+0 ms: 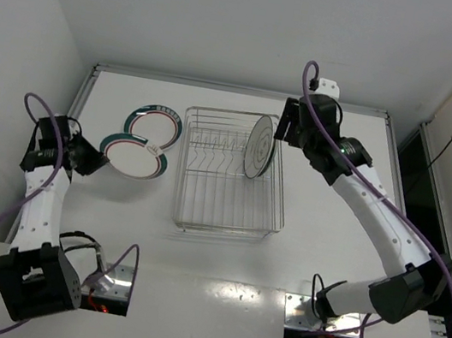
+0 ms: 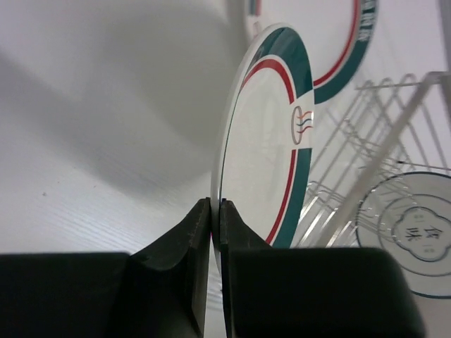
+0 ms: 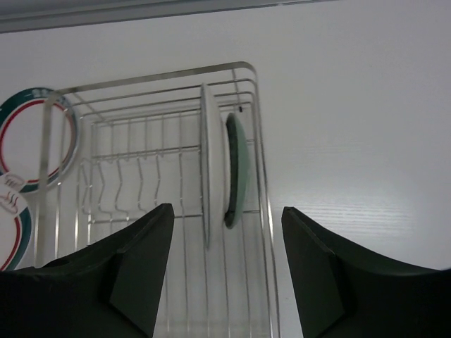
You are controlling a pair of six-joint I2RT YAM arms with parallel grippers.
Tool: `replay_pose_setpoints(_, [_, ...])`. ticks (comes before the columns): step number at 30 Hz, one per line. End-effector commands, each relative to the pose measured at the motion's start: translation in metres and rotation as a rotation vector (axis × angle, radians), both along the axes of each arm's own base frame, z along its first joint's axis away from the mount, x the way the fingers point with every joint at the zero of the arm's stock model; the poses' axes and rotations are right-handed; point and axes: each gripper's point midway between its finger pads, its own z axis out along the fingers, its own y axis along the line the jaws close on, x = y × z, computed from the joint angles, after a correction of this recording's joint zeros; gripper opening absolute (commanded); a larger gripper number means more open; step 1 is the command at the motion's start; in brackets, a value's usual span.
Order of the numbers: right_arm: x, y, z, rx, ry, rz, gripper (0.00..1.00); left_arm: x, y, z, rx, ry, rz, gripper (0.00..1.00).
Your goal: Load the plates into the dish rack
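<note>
Green-and-red-banded white plate [image 2: 264,155], silver wire rack [image 1: 181,170], seemingly teal plate [image 3: 238,169]

Plate count is four: one white banded plate [image 1: 154,122], a second white banded plate [image 1: 134,156], one pale grey plate [image 1: 258,146], one small teal plate [image 3: 237,172]. Just one dish rack [image 1: 222,220]. Grippers: two, the left gripper [image 2: 215,211] and right gripper [image 3: 225,211].

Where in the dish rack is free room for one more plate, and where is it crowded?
Free: the prongs between the left wall of the dish rack and the grey plate. Crowded: the right end, where the teal plate stands close beside the grey one.
</note>
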Motion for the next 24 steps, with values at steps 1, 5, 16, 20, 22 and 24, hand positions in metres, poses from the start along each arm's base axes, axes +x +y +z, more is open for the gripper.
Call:
replay_pose_setpoints(1, [-0.002,0.034,0.028,0.138,-0.088,0.210,0.59,0.011,0.000,0.063,0.041,-0.156,-0.002,0.05])
replay_pose_setpoints(5, [-0.010,0.053,0.028,0.253,-0.083,0.349,0.59,0.017,-0.010,0.095,0.029,-0.258,-0.058,0.05])
replay_pose_setpoints(16, [-0.029,0.118,0.020,0.842,0.077,0.841,0.58,0.031,-0.088,0.153,-0.196,-0.542,-0.418,0.05])
replay_pose_setpoints(20, [-0.030,0.125,0.006,0.928,0.156,0.883,0.58,0.031,-0.109,0.163,-0.211,-0.584,-0.494,0.06])
replay_pose_setpoints(22, [-0.034,0.128,0.002,0.929,0.171,0.888,0.58,0.031,-0.122,0.167,-0.219,-0.596,-0.522,0.06])
replay_pose_setpoints(24, [-0.035,0.132,-0.002,0.930,0.185,0.894,0.58,0.031,-0.135,0.168,-0.224,-0.598,-0.544,0.06])
